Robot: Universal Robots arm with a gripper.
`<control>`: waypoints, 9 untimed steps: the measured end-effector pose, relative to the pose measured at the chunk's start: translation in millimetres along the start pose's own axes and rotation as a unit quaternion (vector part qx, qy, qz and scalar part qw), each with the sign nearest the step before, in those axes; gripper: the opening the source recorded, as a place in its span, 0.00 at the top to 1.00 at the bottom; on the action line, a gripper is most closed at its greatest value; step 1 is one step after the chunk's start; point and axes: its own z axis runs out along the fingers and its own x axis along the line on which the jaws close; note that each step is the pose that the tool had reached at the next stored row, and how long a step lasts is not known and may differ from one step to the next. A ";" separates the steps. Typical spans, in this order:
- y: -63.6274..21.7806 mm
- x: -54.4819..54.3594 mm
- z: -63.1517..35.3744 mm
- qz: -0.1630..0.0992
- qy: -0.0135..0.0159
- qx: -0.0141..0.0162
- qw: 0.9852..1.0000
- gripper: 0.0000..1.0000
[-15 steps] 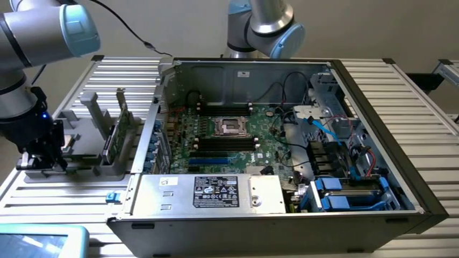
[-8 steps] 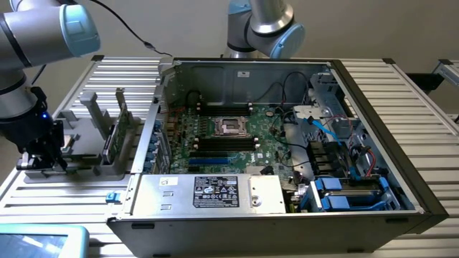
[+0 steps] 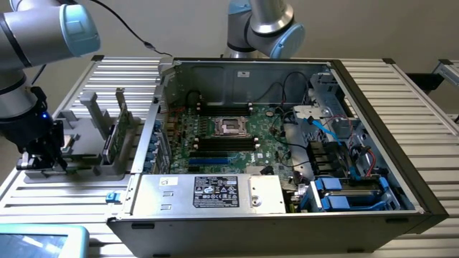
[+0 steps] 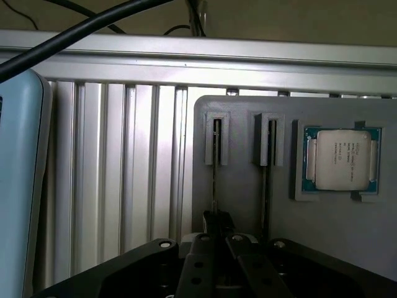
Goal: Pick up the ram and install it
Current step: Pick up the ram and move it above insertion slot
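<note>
The ram [image 4: 214, 180] stands on edge in one slot of the grey holder block [image 4: 242, 205], so I see it as a thin dark line. My gripper [image 4: 217, 225] is low over that slot, its dark fingers drawn together around the stick's near end. In the exterior view my gripper [image 3: 42, 160] sits down at the holder block [image 3: 79, 129], at the exterior view's left of the open computer case [image 3: 287, 70]. The motherboard's black memory slots [image 3: 226, 143] lie beside the processor socket [image 3: 231, 126].
A second thin stick [image 4: 268, 186] stands in the neighbouring slot. A square silver processor chip [image 4: 342, 158] rests in a recess of the block. A taller card [image 3: 115, 134] stands upright on the holder. Another arm [image 3: 265, 27] stands behind the case. A pale screen [image 3: 36, 242] lies at the front.
</note>
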 end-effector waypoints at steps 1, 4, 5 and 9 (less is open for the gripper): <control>0.2 0.1 -3.0 0.000 0.000 -0.001 1.000 0.89; 0.8 0.4 -16.3 0.000 0.001 -0.001 1.000 0.89; 0.9 0.5 -20.9 0.000 0.001 -0.001 1.000 0.89; 1.7 1.0 -39.0 0.000 0.002 -0.001 1.000 0.89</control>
